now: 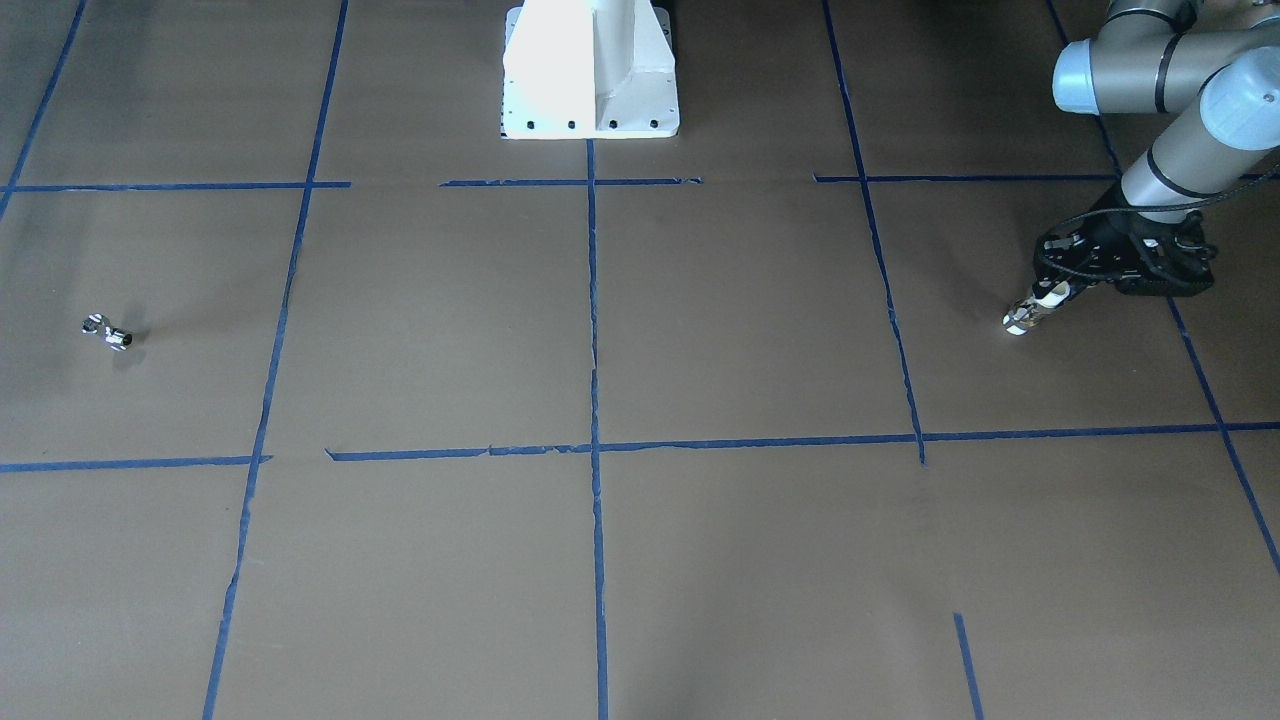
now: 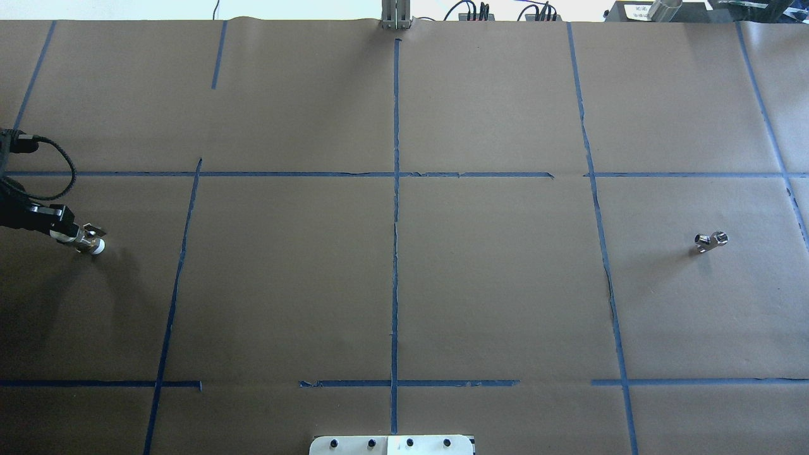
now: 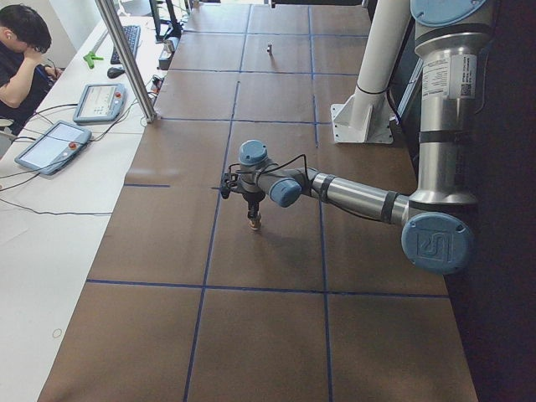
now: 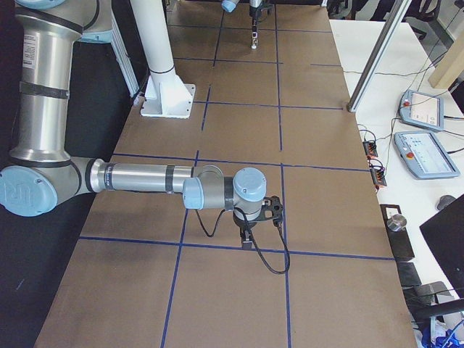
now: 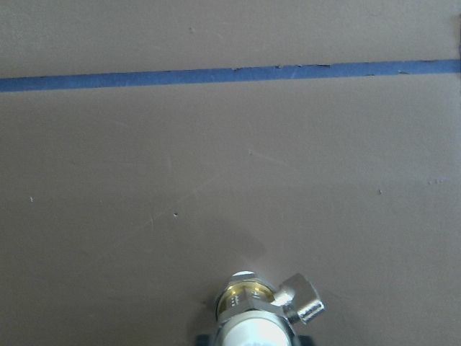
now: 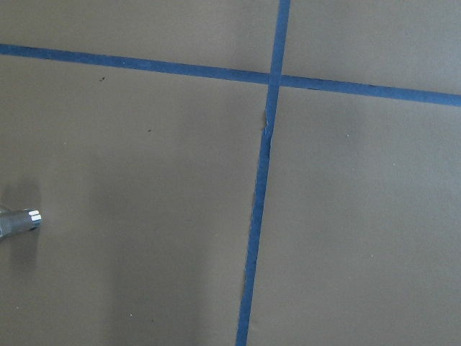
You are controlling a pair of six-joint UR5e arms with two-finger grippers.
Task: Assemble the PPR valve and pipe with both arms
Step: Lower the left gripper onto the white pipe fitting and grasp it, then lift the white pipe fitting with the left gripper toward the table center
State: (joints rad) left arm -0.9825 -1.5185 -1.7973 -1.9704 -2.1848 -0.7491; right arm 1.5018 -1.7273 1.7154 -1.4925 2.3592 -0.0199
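Note:
My left gripper (image 1: 1062, 290) is closing on the white upper end of the PPR valve (image 1: 1030, 312). The valve is upright, its lower white end close to the brown table, and I cannot tell whether it touches. In the overhead view the left gripper (image 2: 63, 232) and valve (image 2: 87, 241) are at the far left. The left wrist view shows the valve's (image 5: 263, 310) brass ring and side lever. The chrome pipe (image 2: 711, 241) lies alone at the far right; it also shows in the front view (image 1: 107, 332). My right gripper (image 4: 248, 239) hangs over the table; I cannot tell whether it is open or shut. The pipe's end (image 6: 18, 222) shows at the right wrist view's left edge.
The white pedestal base (image 1: 590, 70) stands at the table's robot side, in the middle. Blue tape lines (image 2: 395, 208) divide the brown table into squares. A side table with tablets (image 3: 50, 146), a metal post (image 3: 126, 59) and an operator (image 3: 21, 50) runs along the far edge.

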